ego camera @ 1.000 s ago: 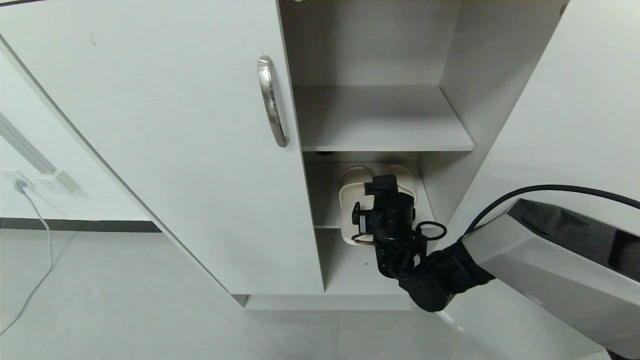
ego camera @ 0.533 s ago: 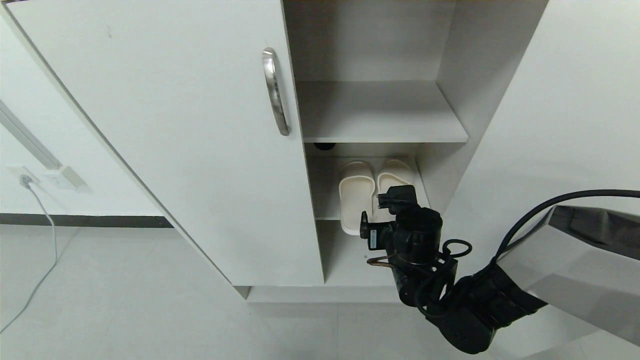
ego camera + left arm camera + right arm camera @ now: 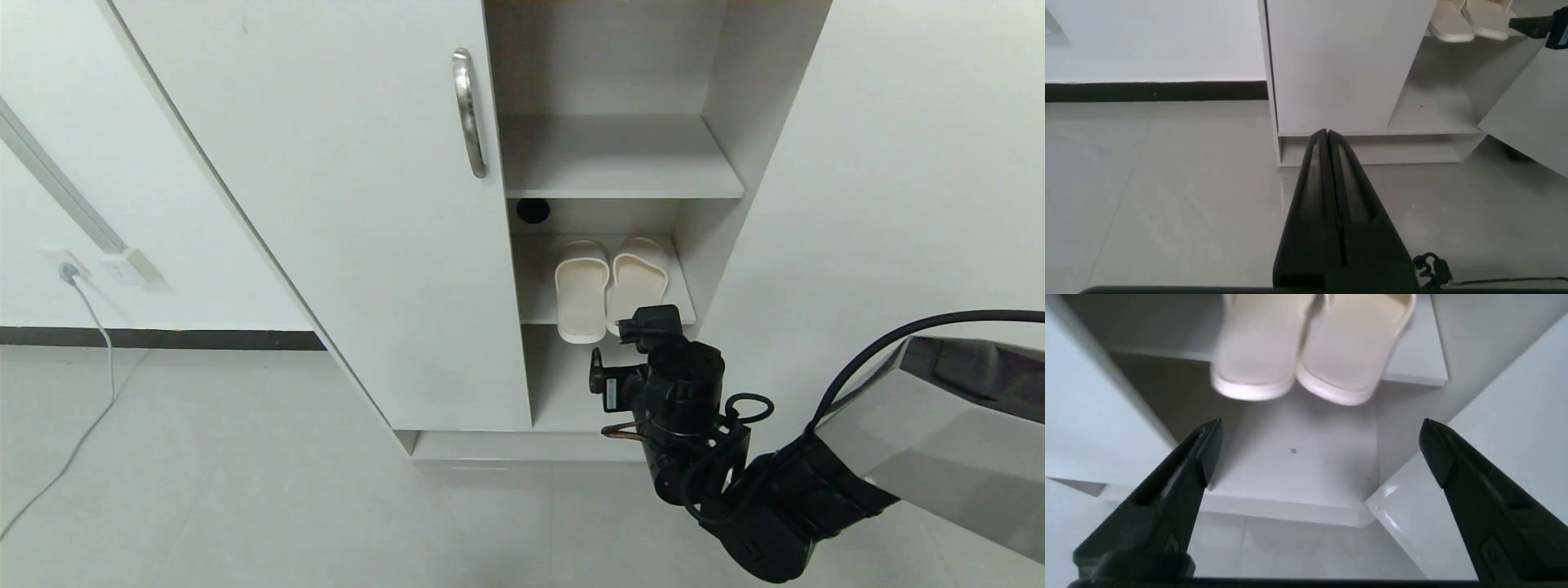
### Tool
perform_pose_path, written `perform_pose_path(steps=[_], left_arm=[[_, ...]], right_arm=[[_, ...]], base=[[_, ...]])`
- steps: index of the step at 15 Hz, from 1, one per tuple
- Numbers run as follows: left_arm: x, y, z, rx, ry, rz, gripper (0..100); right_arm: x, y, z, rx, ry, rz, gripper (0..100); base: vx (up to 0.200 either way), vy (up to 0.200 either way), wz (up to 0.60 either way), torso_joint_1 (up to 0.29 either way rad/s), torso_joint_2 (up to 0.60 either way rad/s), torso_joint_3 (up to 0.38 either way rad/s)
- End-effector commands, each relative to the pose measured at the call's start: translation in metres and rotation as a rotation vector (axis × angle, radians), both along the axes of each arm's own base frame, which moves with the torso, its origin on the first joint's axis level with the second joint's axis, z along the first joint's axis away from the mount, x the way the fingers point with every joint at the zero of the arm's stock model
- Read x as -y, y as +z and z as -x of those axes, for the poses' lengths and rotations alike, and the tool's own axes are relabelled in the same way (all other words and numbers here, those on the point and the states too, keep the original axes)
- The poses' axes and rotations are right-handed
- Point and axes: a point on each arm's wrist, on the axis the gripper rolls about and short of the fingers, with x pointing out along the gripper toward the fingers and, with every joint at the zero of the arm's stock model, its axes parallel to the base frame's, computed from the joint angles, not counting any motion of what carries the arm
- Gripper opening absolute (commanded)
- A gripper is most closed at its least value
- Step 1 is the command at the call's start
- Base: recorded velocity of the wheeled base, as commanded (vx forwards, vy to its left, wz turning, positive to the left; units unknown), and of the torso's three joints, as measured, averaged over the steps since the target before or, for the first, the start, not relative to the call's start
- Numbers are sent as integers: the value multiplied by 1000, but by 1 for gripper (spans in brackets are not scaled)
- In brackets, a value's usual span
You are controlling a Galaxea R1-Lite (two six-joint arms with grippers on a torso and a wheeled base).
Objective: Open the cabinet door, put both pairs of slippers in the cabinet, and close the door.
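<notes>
Just beyond the right pincer (image 3: 1320, 431), on the middle shelf (image 3: 535, 286) of the cabinet (image 3: 735, 106), lay a pair of cream slippers (image 3: 608, 282). They sat side by side and touching, toes toward the back panel, heels jutting a little over the shelf's front edge. The pincer was wide open, its two black fingers (image 3: 1167, 506) spread far apart with nothing between them, and it was clear of the slippers. It hung in front of the cabinet's open right half, lower than the slippers, about level with the bottom compartment (image 3: 571, 400), which lay ahead of it. Above the slippers, farther up from the pincer, ran an upper shelf (image 3: 620, 155). A dark round hole (image 3: 532, 211) showed in the back panel, beyond the pincer and to its left. To the pincer's right stood the opened door (image 3: 882, 163), swung out toward the robot. To its left the other door (image 3: 343, 204) was shut, with a curved metal handle (image 3: 469, 113) upright near its inner edge. Far to the pincer's left, a wall socket (image 3: 65, 268) held a plug, and a grey cable (image 3: 94, 408) trailed from it down to the tiled floor (image 3: 245, 506).

The left pincer (image 3: 1325, 143) was closed, its fingers pressed together on nothing. It was well back from the cabinet, above the floor, with the cabinet's plinth (image 3: 1372, 151) ahead of its tip.
</notes>
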Motion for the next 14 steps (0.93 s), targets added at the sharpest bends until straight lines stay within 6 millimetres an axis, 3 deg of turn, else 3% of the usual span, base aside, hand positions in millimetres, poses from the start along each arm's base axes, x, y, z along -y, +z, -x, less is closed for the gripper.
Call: perform_pose_path(steps=[1,6,14], left_arm=[[0,0,0,-2,1,0,0],[0,0,0,-2,-1,-2,0],[0,0,0,-2,-2,-2,0]], right_arm=[[-1,0,1,0,3,0,100],[-2,-5,1,-6,6,7,100],[-1,-9,2,-17,-26,23,100]], base=[[0,0,0,0,0,0],[0,0,0,0,0,22],[0,0,0,1,2,183]])
